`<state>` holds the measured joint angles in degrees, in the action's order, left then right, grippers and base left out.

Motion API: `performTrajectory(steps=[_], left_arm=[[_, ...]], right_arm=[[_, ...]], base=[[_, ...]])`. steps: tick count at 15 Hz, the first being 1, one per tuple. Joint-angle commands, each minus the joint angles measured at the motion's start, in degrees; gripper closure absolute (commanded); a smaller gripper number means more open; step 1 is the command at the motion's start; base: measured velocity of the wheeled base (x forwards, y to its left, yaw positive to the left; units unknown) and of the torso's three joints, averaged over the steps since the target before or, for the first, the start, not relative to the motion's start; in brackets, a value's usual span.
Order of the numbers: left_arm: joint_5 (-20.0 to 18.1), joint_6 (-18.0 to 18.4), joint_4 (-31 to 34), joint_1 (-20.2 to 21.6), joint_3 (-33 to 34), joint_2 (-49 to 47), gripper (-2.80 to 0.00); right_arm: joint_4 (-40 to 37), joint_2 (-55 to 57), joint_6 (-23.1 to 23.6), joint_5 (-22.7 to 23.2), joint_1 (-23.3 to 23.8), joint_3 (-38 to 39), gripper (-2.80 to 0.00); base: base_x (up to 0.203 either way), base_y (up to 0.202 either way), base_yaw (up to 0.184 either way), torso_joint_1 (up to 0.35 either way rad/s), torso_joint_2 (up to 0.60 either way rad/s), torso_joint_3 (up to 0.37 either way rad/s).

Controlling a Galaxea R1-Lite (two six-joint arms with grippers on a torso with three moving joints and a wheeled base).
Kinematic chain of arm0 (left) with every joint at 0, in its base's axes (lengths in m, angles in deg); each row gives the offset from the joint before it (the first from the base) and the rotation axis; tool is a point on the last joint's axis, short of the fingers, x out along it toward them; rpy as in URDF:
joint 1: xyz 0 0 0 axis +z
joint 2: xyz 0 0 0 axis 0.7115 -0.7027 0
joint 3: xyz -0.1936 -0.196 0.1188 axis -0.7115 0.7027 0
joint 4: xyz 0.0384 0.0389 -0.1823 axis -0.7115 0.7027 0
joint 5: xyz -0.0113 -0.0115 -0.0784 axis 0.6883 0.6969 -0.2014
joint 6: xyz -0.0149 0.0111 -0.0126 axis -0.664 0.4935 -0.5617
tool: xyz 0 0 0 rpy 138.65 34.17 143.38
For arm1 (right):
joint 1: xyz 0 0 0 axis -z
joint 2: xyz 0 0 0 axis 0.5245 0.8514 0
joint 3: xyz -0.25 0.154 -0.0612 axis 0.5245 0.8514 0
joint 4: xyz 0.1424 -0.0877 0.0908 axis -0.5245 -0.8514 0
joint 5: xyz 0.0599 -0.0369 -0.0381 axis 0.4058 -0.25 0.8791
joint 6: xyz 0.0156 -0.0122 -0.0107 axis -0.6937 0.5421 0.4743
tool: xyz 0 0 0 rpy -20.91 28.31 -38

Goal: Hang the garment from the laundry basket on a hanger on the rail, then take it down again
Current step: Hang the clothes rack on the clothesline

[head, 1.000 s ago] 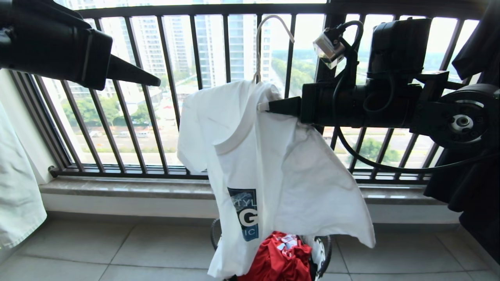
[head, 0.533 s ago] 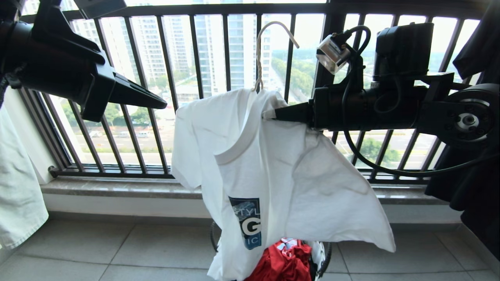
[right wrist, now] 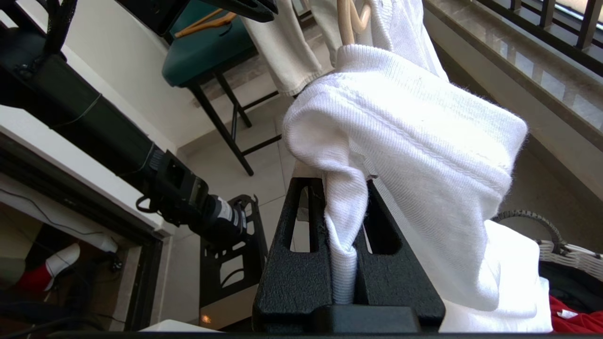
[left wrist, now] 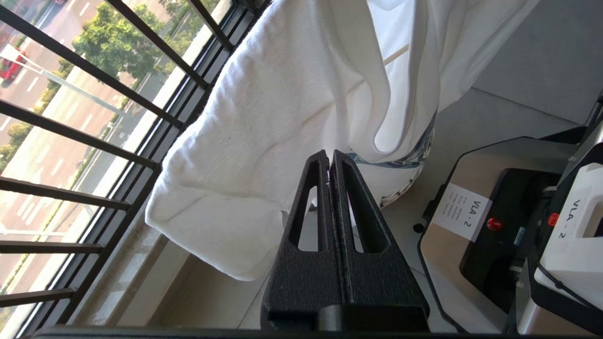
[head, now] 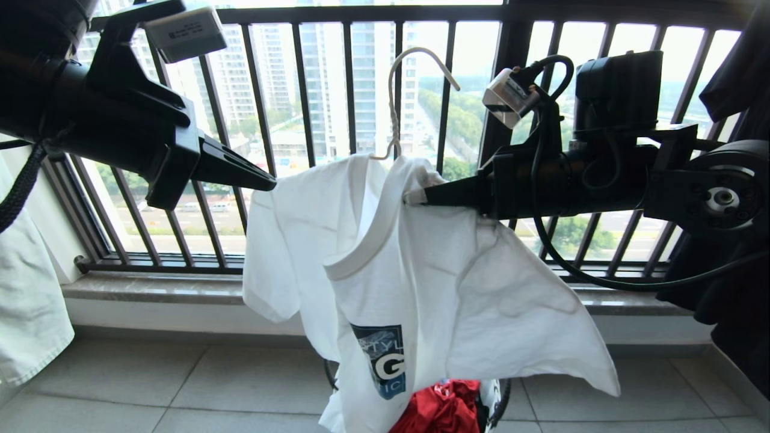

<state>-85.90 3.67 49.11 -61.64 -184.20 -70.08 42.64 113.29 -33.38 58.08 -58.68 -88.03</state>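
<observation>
Hanging mid-air in front of the robot, white T-shirt (blue chest logo facing out) is clamped at its collar rib by the right gripper, fabric squeezed between both fingers in the right wrist view. Shirt hem droops into the white woven laundry basket on the tiled floor, red garment inside. Cream wire hanger sits in the neck, hook sticking up free, touching nothing. Left gripper hovers just beside the left sleeve, fingers pressed together, empty. Black window railing behind.
</observation>
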Motion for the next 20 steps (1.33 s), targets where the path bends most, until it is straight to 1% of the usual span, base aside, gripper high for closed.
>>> performTrajectory(steps=[1,3,5,6,9,10,13,14,16,17,20], left_arm=[[-0.47,2.37,0.16,0.05,-0.11,-0.5,-2.8],[-0.88,3.81,-1.26,0.45,-0.94,-2.79,-2.8],[-0.97,6.41,-4.16,0.96,-1.21,-5.43,-2.8],[-1.64,6.81,-5.83,0.99,-1.55,-6.01,-2.8],[-6.11,7.78,-9.53,0.99,-1.49,-8.07,-2.8],[-6.99,7.82,-10.01,1.08,-1.48,-8.38,-2.8],[-7.51,7.9,-10.01,0.99,-1.4,-8.55,-2.8],[-8.3,7.9,-10.01,0.91,-1.32,-8.5,-2.8],[-11.77,7.9,-9.99,0.65,-1.31,-8.56,-2.8],[-12.65,7.9,-9.9,0.56,-1.31,-8.55,-2.8],[-12.88,7.82,-9.48,0.54,-0.25,-8.74,-2.8]], right_arm=[[0.08,-0.26,-0.05,0.41,-0.03,0.16,0.0],[0.08,-0.43,-0.05,0.43,-0.03,0.42,0.0],[0.08,-0.43,-0.05,0.43,-0.03,0.42,0.0],[0.15,-0.43,-0.05,0.43,-0.03,0.42,0.0],[0.09,-0.18,0.48,0.43,-0.12,0.51,0.0],[0.08,-0.17,0.74,0.43,-0.12,0.51,0.0],[0.08,-0.17,0.8,0.43,-0.37,0.76,0.0],[0.08,-0.39,0.93,0.43,-0.45,0.97,0.0],[0.08,-1.3,2.02,0.51,-0.65,1.82,0.0],[0.08,-1.74,2.52,0.52,-0.8,2.33,0.0],[0.08,-2.63,3.29,0.61,-1.09,3.06,0.0]], base=[[0.0,0.0,0.0,0.0,0.0,0.0],[0.0,0.0,0.0,0.0,0.0,0.0],[0.0,0.0,0.0,0.0,0.0,0.0],[0.0,0.0,0.0,0.0,0.0,0.0],[0.0,0.0,0.0,0.0,0.0,0.0],[0.0,0.0,0.0,0.0,0.0,0.0],[0.0,0.0,0.0,0.0,0.0,0.0],[0.0,0.0,0.0,0.0,0.0,0.0],[0.0,0.0,0.0,0.0,0.0,0.0],[0.0,0.0,0.0,0.0,0.0,0.0],[0.0,0.0,0.0,0.0,0.0,0.0]])
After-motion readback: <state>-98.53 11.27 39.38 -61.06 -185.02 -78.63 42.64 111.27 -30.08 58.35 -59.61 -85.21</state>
